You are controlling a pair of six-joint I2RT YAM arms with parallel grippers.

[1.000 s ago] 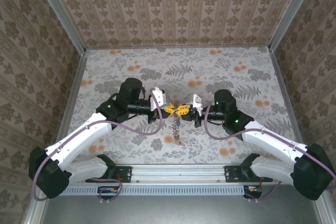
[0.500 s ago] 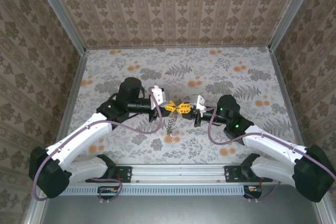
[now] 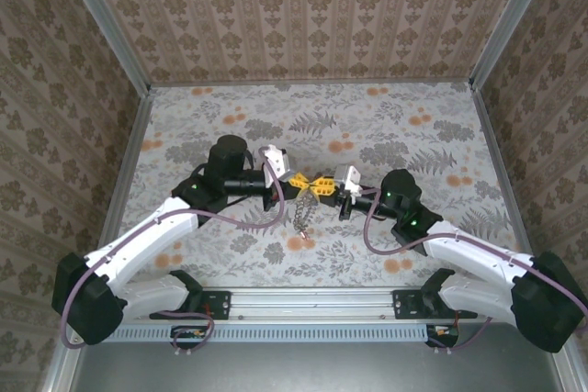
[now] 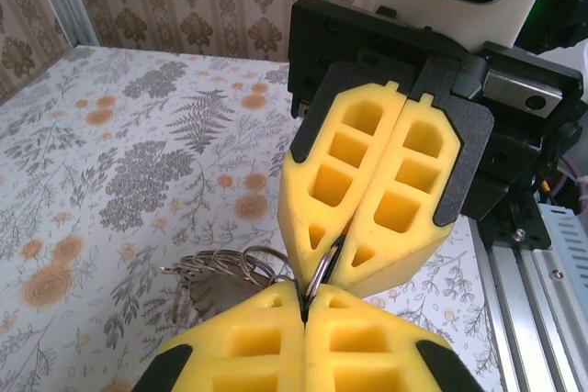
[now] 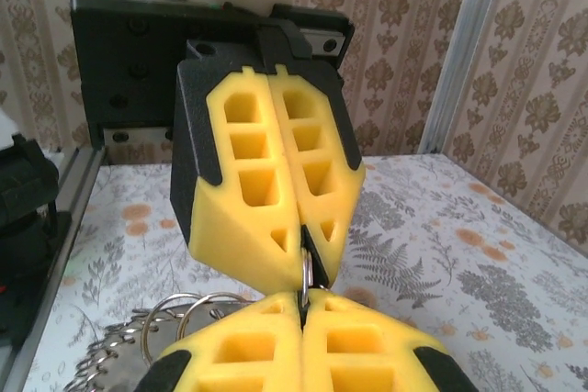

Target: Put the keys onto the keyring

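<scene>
Left claw (image 3: 298,184) and right claw (image 3: 323,187), both clamped tight (tip to tip), pinch the dangling keyring (image 3: 303,215).

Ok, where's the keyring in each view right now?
Top external: keyring hanging just below centre, under the pinch.
Left wrist: lower centre-left, loop running into the pinch.
Right wrist: bottom left, loop rising to the pinch.
Shared landmark: left gripper and right gripper shut tip to tip on it.
</scene>
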